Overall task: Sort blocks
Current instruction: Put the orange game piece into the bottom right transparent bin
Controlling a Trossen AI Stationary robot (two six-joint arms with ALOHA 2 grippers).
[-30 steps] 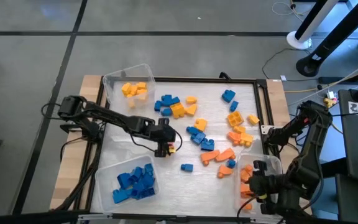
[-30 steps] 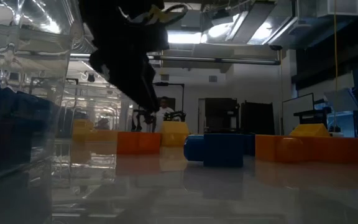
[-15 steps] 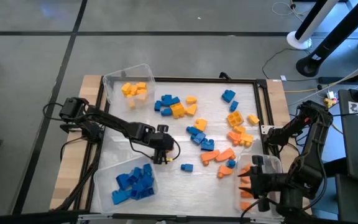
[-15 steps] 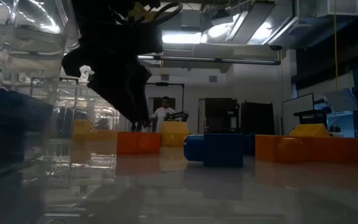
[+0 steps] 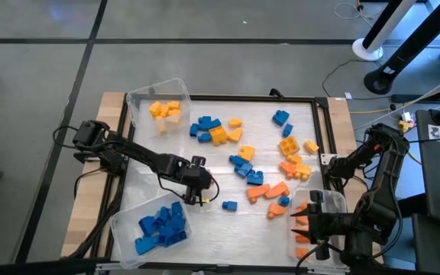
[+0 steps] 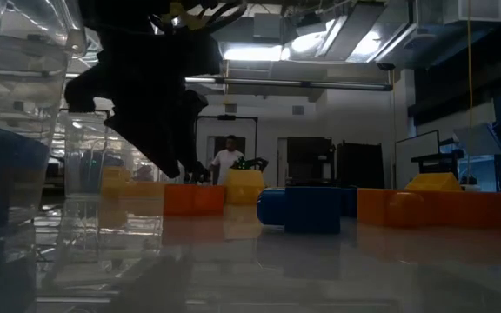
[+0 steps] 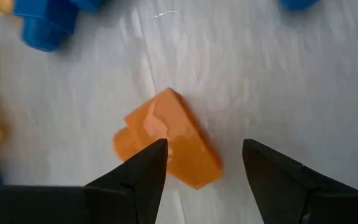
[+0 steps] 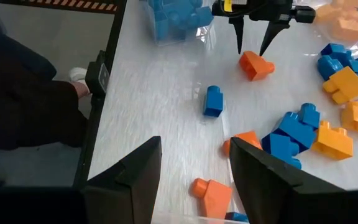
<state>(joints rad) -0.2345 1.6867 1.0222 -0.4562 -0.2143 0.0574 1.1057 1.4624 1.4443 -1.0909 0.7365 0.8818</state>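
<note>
Left gripper (image 7: 204, 163): it is being held open, with nothing between the fingers, right above a small orange plastic studded block (image 7: 166, 138) on the white table top (image 7: 260, 74).
Orange block: it is lying loose and tilted, more under one finger than in the gap; it is touching no other block.
Risk at the block: if the fingers are brought down like this, the block may be hit on top by one finger and pushed or flipped away, not caught.
Blue bin (image 5: 121, 229): the clear plastic bin of blue blocks (image 5: 161, 225) is sitting near the left gripper (image 5: 198, 195); it may be bumped by the arm and slid about.
Wrong bin risk: an orange block may be dropped in with the blue ones, as that bin is the nearest.
Right gripper (image 8: 194, 165): it is being kept open and holding nothing, over the clear bin of orange blocks (image 5: 302, 223) at the table's right corner.
Far blocks: many blue, orange and yellow blocks (image 5: 250, 164) are lying mixed in the middle, and a clear bin of yellow blocks (image 5: 165, 111) is at the far left corner.
</note>
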